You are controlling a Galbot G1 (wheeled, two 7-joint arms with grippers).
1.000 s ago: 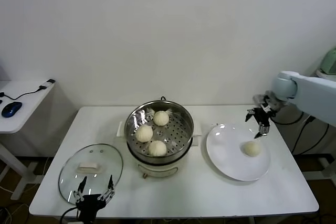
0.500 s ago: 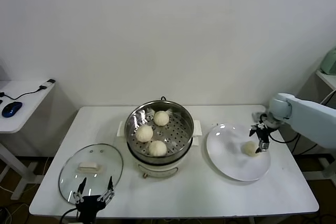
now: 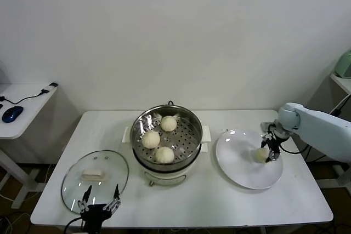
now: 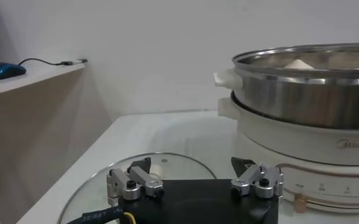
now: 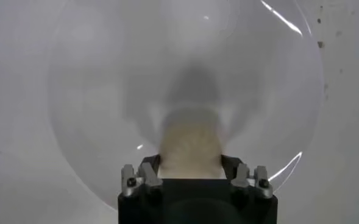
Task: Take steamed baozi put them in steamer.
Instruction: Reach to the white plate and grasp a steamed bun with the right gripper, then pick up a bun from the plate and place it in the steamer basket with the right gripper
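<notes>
Down at the right of the head view, the right tool (image 3: 270, 149) sits over the last baozi (image 3: 262, 154), its fingers straddling the bun and drawn in against its sides, as the right wrist view shows with the dough (image 5: 189, 149) filling the gap between them. The grip looks taken from above so the soft bun can be lifted straight off the plate (image 3: 241, 171) without dragging it. That plate lies on the bench (image 3: 219, 206) just right of the steamer (image 3: 167, 141), close enough for a short carry. Three baozi (image 3: 151, 138) already rest on the perforated tray at centre frame, leaving bare tray toward its right side, probably where this one belongs. The lid (image 3: 94, 176) lies flat at lower left, off the pot so the opening is free. The left tool (image 3: 98, 205) waits at the bottom edge by the lid, its fingers apart and empty.
</notes>
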